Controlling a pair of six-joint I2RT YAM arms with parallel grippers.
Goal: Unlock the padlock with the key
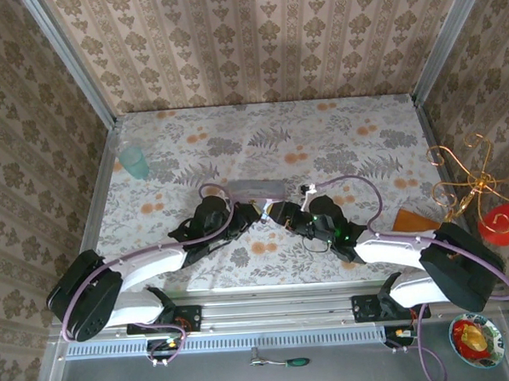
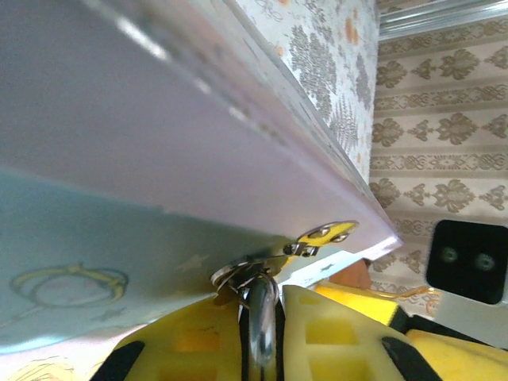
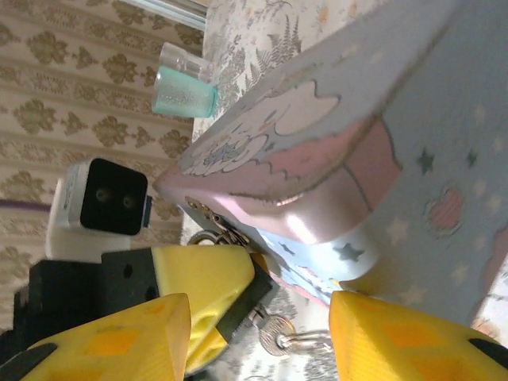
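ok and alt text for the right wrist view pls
A pale blue box printed with clouds and stars looms close, and below its corner a small silvery key on a ring shows between the right gripper's open yellow fingers. The left gripper sits at the box's latch; a teal cup stands behind on the floral table.

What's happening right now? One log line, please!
left tool: shut on padlock | right tool: open around key | pale blue box: beside both tools
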